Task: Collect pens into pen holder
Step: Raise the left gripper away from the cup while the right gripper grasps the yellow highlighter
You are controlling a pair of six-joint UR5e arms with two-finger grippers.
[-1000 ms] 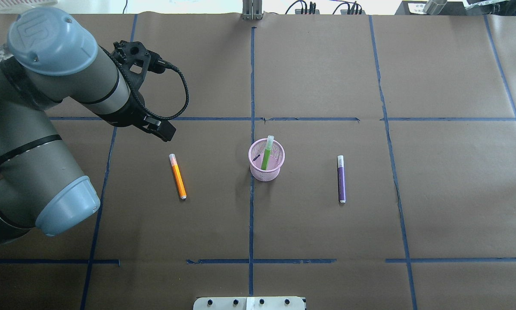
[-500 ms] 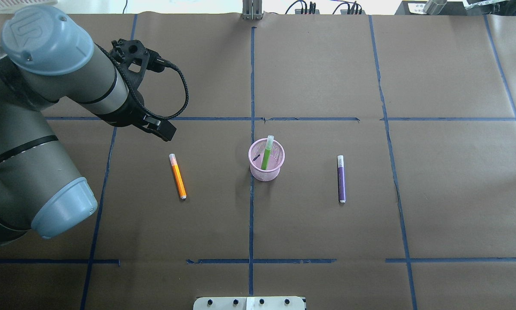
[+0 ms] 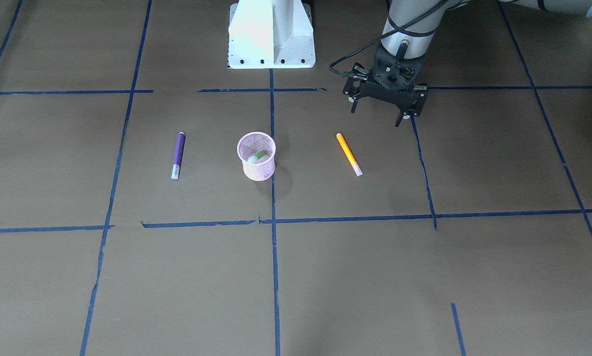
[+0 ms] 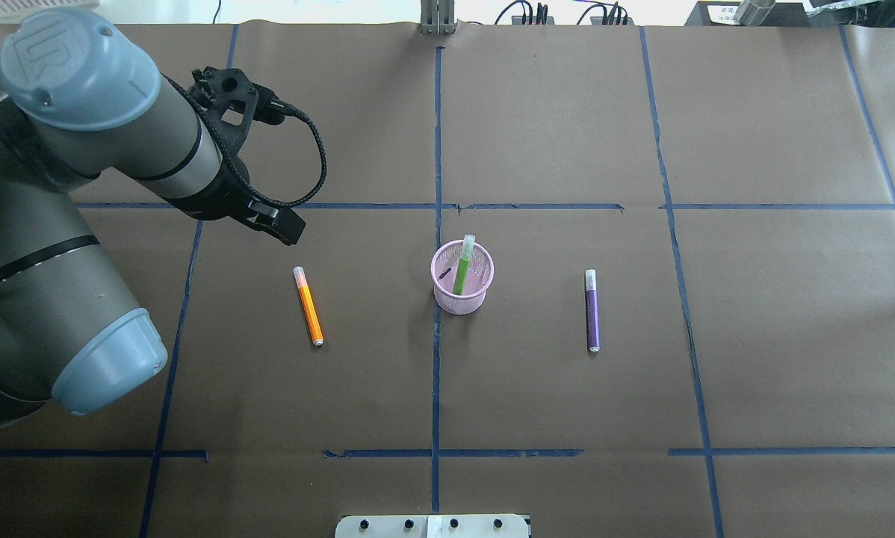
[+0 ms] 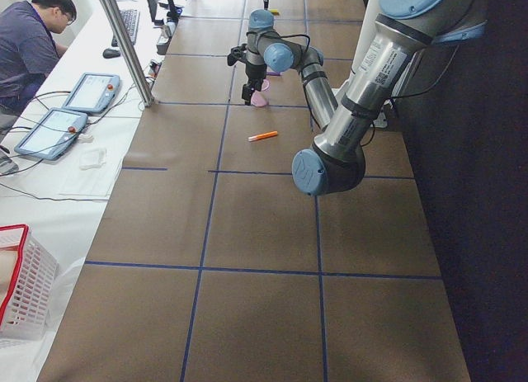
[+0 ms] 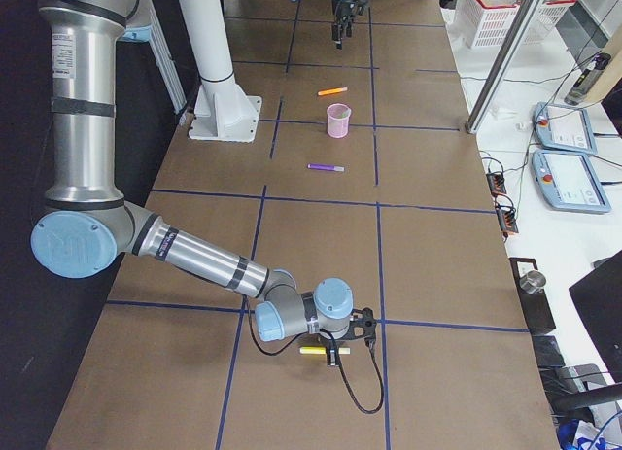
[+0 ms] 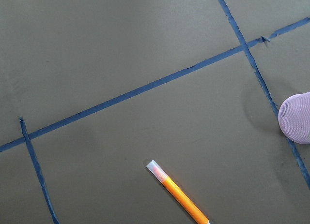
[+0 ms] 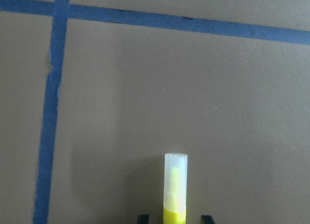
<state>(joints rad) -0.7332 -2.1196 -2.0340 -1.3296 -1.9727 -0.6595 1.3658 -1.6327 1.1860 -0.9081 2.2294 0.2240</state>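
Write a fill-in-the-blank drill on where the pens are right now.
The only pen standing inside the pen holder is the ____ one.
The orange pen lies flat on the holder's side nearest the robot's ____ arm.
The right gripper has a finger on either side of a ____ pen.
Missing words: green; left; yellow.

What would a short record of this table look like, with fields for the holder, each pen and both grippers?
pen holder: upright, mid-table
green pen: standing inside the holder
orange pen: flat on table, robot's left of holder
purple pen: flat on table, robot's right of holder
yellow pen: between right gripper's fingers, gaps on both sides
left gripper: open, empty, near orange pen
right gripper: open, straddling yellow pen
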